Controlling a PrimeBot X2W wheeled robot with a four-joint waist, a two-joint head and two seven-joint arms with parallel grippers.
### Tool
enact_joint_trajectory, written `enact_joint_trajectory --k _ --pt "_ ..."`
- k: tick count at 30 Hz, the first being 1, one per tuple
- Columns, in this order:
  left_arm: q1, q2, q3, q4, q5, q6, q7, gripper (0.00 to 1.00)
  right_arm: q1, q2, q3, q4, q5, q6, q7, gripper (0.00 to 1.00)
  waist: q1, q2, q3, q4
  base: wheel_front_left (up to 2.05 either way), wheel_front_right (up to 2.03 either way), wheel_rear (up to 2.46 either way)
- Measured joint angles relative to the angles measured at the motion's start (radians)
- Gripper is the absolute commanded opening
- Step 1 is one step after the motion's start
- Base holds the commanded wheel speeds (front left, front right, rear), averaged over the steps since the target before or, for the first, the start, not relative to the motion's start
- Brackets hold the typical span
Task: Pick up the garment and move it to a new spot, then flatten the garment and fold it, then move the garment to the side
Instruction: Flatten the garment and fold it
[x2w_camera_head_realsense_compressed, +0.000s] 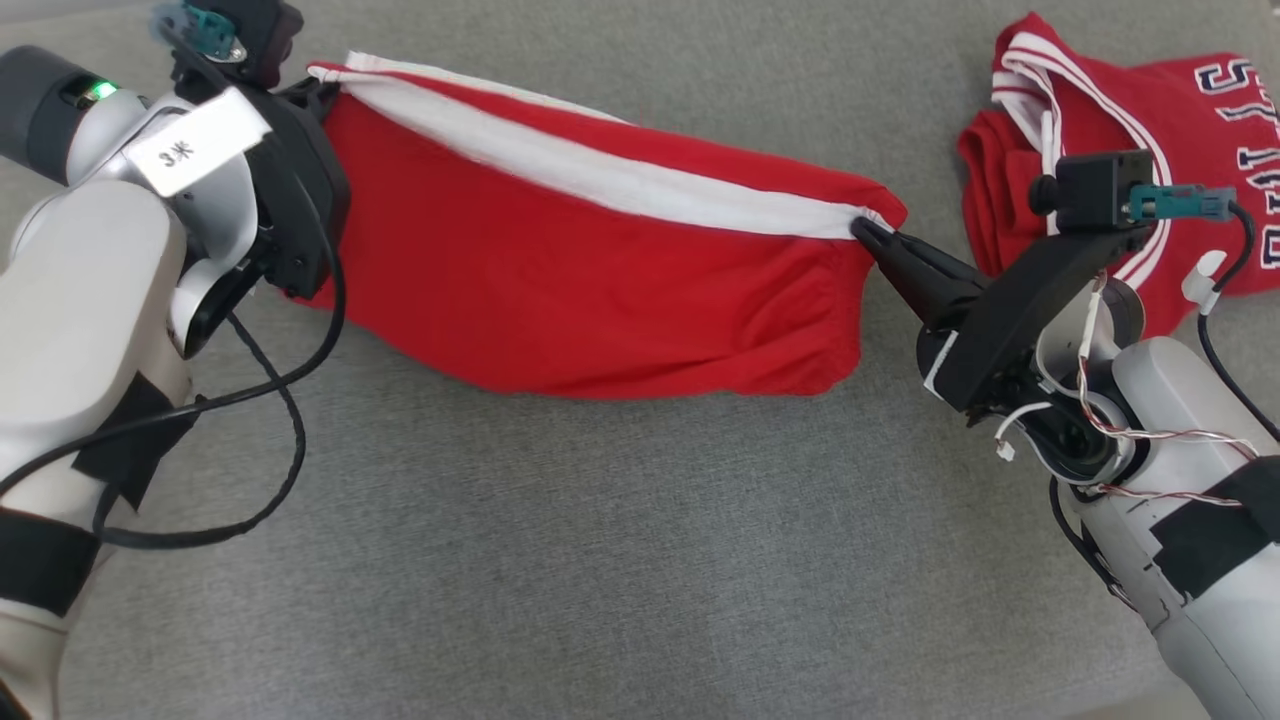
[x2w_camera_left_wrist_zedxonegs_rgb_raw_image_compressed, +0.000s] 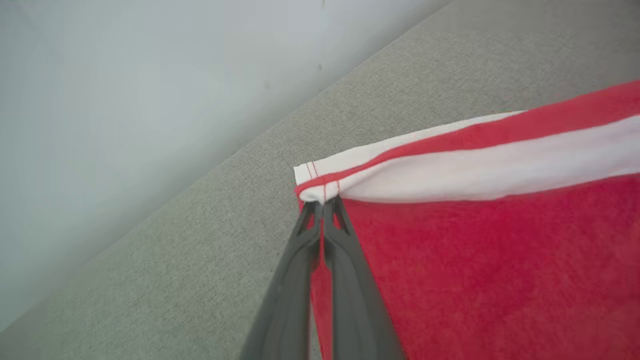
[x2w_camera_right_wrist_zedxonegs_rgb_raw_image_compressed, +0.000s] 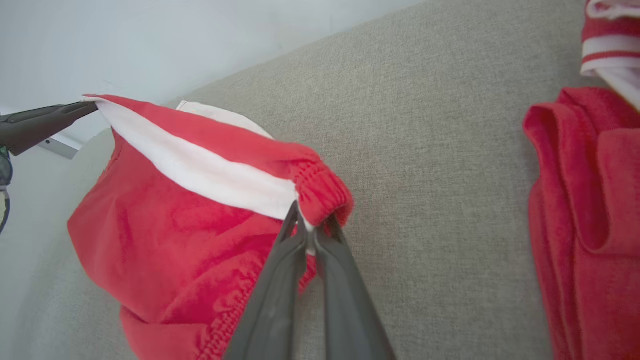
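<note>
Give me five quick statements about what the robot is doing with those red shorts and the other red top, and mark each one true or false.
1. The left gripper and the right gripper are both shut on the red shorts. True.
2. The shorts lie spread flat on the grey cushion. False: they hang stretched between the two grippers.
3. A white stripe runs along the edge that is held. True.
4. The red jersey lies at the robot's left. False: it lies at the robot's right, beyond the right gripper.
5. The right gripper touches the jersey. False: the right wrist view shows bare cushion between them.
</note>
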Motion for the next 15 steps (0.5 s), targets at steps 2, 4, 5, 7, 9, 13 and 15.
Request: enact_joint_trajectory --k 2,4,5,7,9,13,15 --pt "-0.015 0.001 -0.021 0.022 -0.003 0.000 -0.014 0.00 -0.009 0.008 0.002 0.012 -0.002 0.004 -0.008 0.00 0.0000 0.0000 0.013 -0.010 0.00 0.00 0.00" --pt "-0.032 0.002 -0.038 0.042 -0.009 0.000 -0.023 0.00 -0.022 0.012 0.003 0.028 -0.007 0.004 -0.014 0.00 0.0000 -0.0001 0.025 -0.018 0.00 0.00 0.00" --pt "-0.042 0.002 -0.048 0.053 -0.010 0.000 -0.031 0.00 -0.027 0.015 0.003 0.032 -0.010 0.004 -0.019 0.00 0.0000 0.0000 0.031 -0.021 0.00 0.00 0.00" --pt "-0.061 0.001 -0.056 0.070 -0.010 0.000 -0.051 0.16 -0.040 0.021 0.008 0.045 -0.012 0.005 -0.028 0.00 0.0000 -0.0001 0.041 -0.026 0.00 0.00 0.00" --pt "-0.077 -0.002 -0.065 0.093 -0.013 0.000 -0.065 0.87 -0.050 0.030 0.013 0.059 -0.017 0.006 -0.037 0.00 0.0000 -0.0001 0.049 -0.029 0.00 0.00 0.00" --pt "-0.082 -0.030 -0.092 0.148 -0.015 0.000 -0.099 1.00 -0.063 0.040 0.009 0.082 -0.016 0.009 -0.067 1.00 0.0000 0.0000 0.050 -0.024 0.00 0.00 0.00" --pt "-0.082 -0.035 -0.100 0.167 -0.020 0.000 -0.126 1.00 -0.063 0.043 0.016 0.096 -0.016 0.010 -0.075 1.00 0.0000 0.0000 0.044 -0.020 0.00 0.00 0.00"
